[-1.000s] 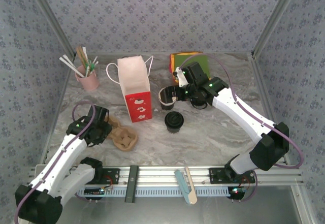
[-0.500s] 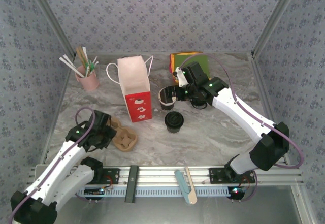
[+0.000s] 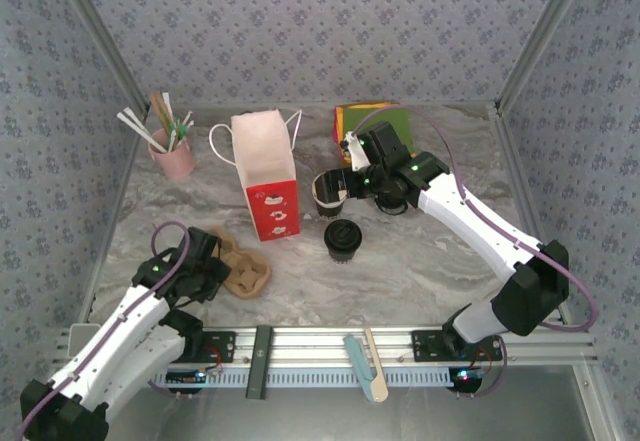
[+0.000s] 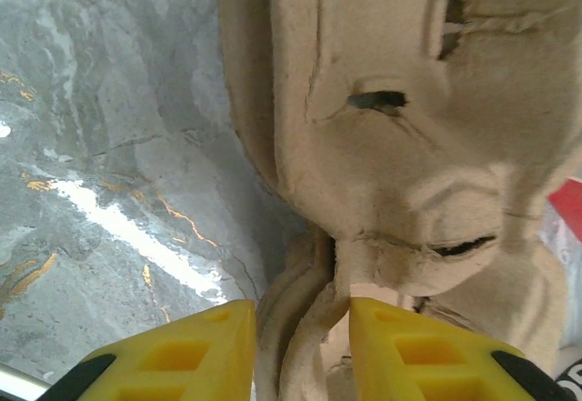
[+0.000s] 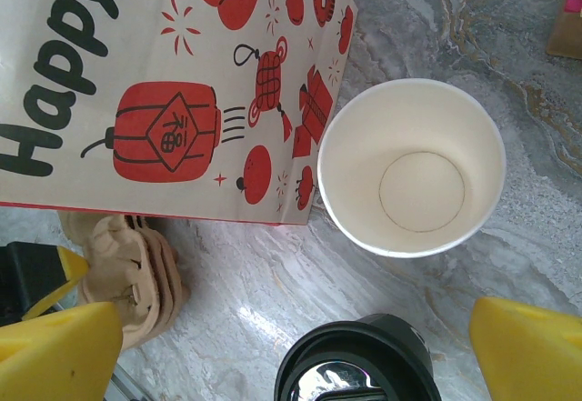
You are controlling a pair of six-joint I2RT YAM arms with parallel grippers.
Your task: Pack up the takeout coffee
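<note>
The takeout coffee is two dark paper cups: an open one [image 3: 328, 193] with a white inside [image 5: 411, 179], and one with a black lid [image 3: 342, 239] [image 5: 359, 365] just in front of it. My right gripper [image 3: 350, 183] [image 5: 291, 351] hangs open above both cups, touching neither. At the left front, my left gripper [image 3: 205, 264] [image 4: 302, 328] is shut on the edge of the brown cardboard cup carrier [image 3: 243, 272] [image 4: 400, 146], its yellow fingers [image 4: 182, 351] pressed on both sides of the rim.
A red and white paper bag [image 3: 265, 173] [image 5: 173, 83] stands upright just left of the cups. A pink cup of straws and sticks [image 3: 174, 153] is at the back left. A green and orange box [image 3: 372, 121] is behind the right arm.
My left arm has swung nearer and slightly right, still at the carrier's left edge. The right arm and both cups have not moved.
</note>
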